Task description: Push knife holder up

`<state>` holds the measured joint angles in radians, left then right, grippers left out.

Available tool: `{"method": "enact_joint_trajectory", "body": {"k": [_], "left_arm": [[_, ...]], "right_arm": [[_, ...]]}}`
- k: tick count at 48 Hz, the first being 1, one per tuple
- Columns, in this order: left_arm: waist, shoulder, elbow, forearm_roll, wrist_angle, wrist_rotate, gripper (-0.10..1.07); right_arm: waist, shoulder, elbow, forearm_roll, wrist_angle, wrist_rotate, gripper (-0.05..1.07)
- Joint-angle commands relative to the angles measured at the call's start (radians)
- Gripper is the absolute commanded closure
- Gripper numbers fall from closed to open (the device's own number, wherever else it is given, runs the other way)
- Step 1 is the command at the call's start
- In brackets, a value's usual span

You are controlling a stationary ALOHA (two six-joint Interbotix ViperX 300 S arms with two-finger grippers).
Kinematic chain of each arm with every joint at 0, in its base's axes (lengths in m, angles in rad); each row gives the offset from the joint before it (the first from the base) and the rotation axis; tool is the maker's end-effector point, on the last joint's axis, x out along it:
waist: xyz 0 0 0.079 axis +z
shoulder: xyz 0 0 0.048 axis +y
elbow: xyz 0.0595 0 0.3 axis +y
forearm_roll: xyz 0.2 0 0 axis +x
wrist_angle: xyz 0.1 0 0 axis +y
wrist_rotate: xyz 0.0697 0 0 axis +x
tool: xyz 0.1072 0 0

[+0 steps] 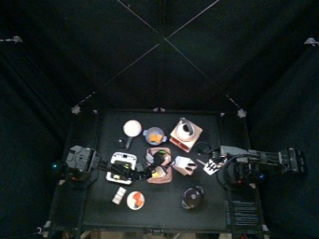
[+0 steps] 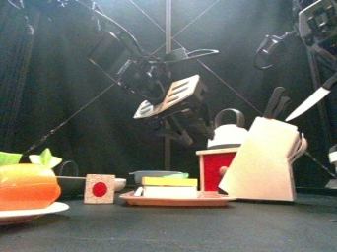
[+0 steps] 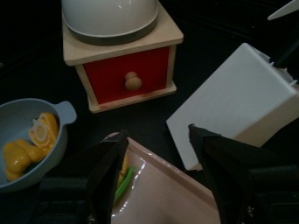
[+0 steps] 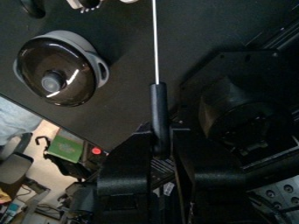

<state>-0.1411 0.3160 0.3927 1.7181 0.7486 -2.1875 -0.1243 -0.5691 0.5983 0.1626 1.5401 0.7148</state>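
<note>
On the small black table (image 2: 171,221), with black curtains all around, the white knife holder (image 3: 233,96) stands beside a wooden box with a red drawer. Just above them, the left gripper (image 3: 158,153) is spread wide, holding nothing. The right gripper (image 4: 162,159) pinches a knife; its top end is cut off.

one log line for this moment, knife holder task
left gripper: open, beside knife holder | right gripper: away, state unclear | holder upright

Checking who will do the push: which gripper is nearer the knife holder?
Left. The left gripper hovers open right beside the knife holder. The right gripper hangs off at the table's right side, holding a knife.
</note>
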Motion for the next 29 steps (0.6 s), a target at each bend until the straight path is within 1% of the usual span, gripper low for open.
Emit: {"method": "enact_joint_trajectory", "body": {"k": [1,6,13,20,29], "left_arm": [[0.006,-0.012,-0.025,0.005,-0.006,-0.002,0.05],[0.015,-0.003,-0.029,0.005,-0.015,-0.002,0.05],[0.017,0.009,-0.040,0.002,-0.025,-0.002,0.05],[0.018,0.020,-0.055,0.002,-0.028,-0.002,0.05],[0.018,0.020,-0.057,0.002,-0.028,-0.002,0.05]], "right_arm": [[0.017,0.002,-0.005,0.038,-0.026,0.000,0.55],[0.040,0.017,0.015,0.063,-0.052,-0.005,0.55],[0.037,0.026,0.018,0.060,-0.060,-0.008,0.55],[0.031,0.026,0.026,0.034,-0.060,-0.009,0.55],[0.023,0.034,0.026,0.025,-0.081,-0.018,0.55]]}}
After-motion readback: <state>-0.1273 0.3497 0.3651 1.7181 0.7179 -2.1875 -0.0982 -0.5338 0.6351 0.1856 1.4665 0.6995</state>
